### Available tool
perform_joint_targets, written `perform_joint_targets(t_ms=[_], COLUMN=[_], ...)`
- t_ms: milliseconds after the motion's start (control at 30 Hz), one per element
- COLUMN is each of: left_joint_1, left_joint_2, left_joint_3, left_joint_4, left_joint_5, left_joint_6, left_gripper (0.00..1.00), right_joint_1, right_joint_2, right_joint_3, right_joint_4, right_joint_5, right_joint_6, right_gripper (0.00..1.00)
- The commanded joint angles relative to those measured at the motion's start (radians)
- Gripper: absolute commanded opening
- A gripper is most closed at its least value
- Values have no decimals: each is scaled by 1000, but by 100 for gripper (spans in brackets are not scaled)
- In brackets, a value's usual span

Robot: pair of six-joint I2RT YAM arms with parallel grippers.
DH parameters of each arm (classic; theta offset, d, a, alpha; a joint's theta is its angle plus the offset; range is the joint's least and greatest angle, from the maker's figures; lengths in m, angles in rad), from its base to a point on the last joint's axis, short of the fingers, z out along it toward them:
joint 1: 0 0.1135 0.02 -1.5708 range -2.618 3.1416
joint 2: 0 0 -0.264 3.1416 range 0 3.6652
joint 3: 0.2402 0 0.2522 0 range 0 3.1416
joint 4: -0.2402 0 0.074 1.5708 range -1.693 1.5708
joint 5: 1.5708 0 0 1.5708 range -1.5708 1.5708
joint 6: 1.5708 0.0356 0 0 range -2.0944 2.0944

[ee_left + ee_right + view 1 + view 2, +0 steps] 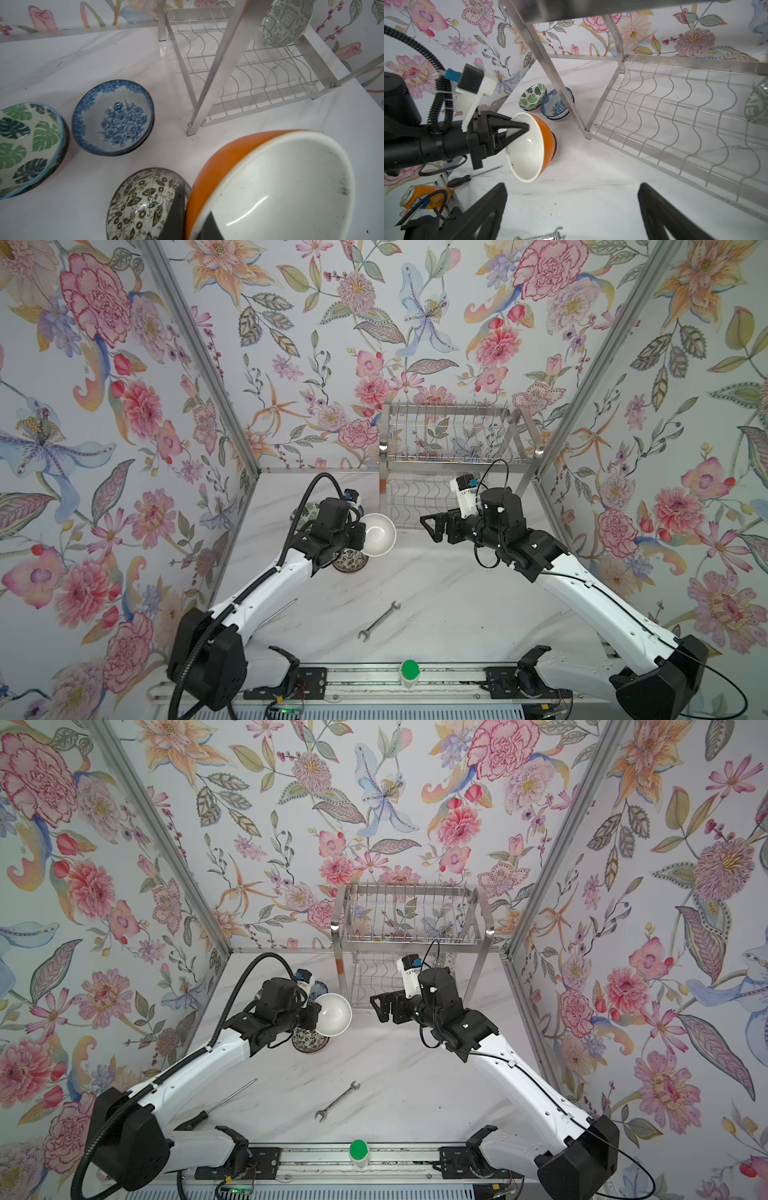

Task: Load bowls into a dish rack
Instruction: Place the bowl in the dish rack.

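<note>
Lab test booth, wallpapered panels, aluminium frame

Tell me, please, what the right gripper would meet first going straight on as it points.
Probably the orange bowl held by the left gripper, facing the open right gripper; height alignment is unclear.

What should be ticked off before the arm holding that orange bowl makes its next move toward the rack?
1. Grip: left gripper shut on the orange bowl at its rim: ok.
2. Grip firmness: rim pinch only, bowl tilted: cannot tell.
3. Room in the dish rack, lower tier: one patterned bowl at one end, other slots bare: ok.
4. Receiving side: right gripper open, holding nothing: ok.
5. Path: right gripper sits in front of the lower tier: cannot tell.
6. Clearance below: black-and-white bowl under the held bowl: cannot tell.
</note>
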Motion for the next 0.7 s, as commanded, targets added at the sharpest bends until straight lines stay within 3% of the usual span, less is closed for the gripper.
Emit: perform_joint_targets(t_ms=[0, 367, 533, 667], left_joint_1=[-58, -149, -165, -173], left_joint_2=[47, 177, 181, 182], left_joint_3=[107, 232, 231, 225], left_joint_4=[132, 152, 154, 163], left_joint_5=[2, 5, 12, 16], left_joint_6=[-37, -38, -39, -39], left_gripper=[0, 0, 0, 0], right_joint_1=[35, 82, 77, 72], right_joint_2=[53, 141, 167, 182], right_joint_3=[4, 19, 19, 23], right_joint_4=[15, -14, -5, 3], right_joint_5=[71, 258, 288, 286], right_joint_6=[28, 60, 69, 73], right_gripper=[97, 74, 49, 40])
